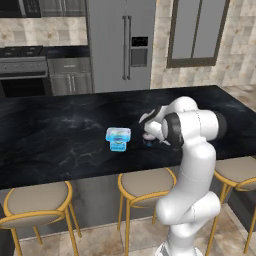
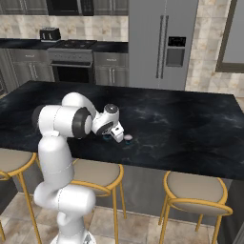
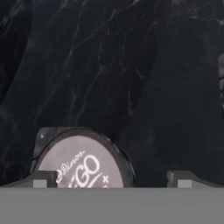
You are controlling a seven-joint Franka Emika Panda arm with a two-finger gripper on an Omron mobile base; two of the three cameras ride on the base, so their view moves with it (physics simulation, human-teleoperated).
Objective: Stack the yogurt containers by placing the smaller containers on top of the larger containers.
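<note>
Wide-open, empty tool point(image 3: 111, 179) over one round cup point(image 3: 81, 162); one blue tub point(image 1: 118, 138) nearby.

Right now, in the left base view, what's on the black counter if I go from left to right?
Blue yogurt tub → small round cup, tucked under the robot's hand → the robot's white arm.

The tub point(image 1: 118, 138) sits on the counter point(image 1: 60, 125), near its front edge; a small cup point(image 2: 128, 137) sits on the counter to the right of the tub, apart from it, just under the gripper point(image 3: 111, 179); three stools point(image 1: 146, 184) stand in front of the counter; the fridge point(image 1: 121, 42) stands behind it.
</note>
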